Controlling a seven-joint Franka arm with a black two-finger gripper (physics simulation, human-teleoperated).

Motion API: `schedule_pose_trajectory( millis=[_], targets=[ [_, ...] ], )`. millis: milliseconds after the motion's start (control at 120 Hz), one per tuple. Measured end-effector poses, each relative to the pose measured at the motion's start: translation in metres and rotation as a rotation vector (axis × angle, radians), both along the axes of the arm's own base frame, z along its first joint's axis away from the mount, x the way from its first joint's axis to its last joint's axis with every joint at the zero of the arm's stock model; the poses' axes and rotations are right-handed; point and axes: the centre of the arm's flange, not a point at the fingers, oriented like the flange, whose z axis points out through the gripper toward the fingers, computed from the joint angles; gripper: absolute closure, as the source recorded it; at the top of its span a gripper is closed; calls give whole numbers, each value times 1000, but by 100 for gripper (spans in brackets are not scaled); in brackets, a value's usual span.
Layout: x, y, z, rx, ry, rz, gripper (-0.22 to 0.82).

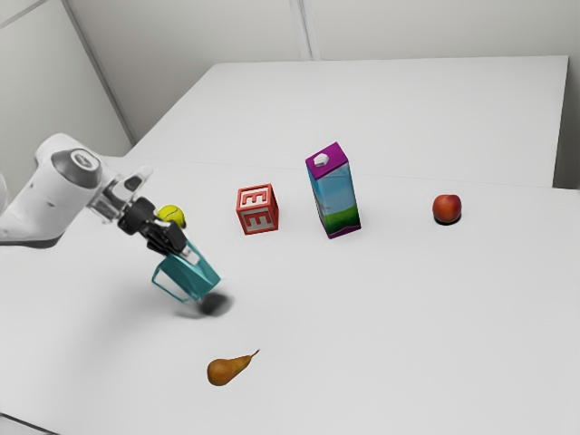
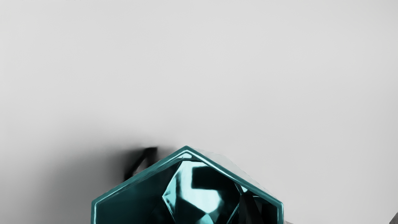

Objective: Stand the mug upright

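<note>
The mug [image 1: 191, 275] hung tilted from the gripper [image 1: 180, 249] over the surface [image 1: 362, 317], on the exterior view's left, well in from the far edge and closer to the near left corner than the carton [image 1: 338, 201] was. Its mouth faced the gripper and its base slanted down toward the exterior view's right, with shadow below; whether the base's lowest edge met the surface could not be told. The gripper seemed clenched on the mug's wall at the rim, for the mug could hardly have kept such a lean unheld.

The step in hand looked to be righting the mug within the grasp. The next move called for turning the wrist until the base lay level, then easing it down flat before letting go; opening at that slant would probably have tipped it over. The block [image 1: 258, 210] and ball [image 1: 170, 214] lay toward the far edge, the pear [image 1: 227, 370] toward the near one, so the turn needed to stay compact.
</note>
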Motion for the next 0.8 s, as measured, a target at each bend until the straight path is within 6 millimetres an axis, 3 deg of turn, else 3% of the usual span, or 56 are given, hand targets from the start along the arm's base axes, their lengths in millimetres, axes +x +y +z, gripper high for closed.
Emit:
schedule_pose_trajectory(
  millis=[108,225,392,800],
  targets=[
    [-2,-12,25,221,-19,-125,79],
    [5,-62,31,419,-28,-286,79],
    [10,-110,22,535,-50,-338,79],
    [28,-185,-13,610,-108,-238,79]
  ],
)
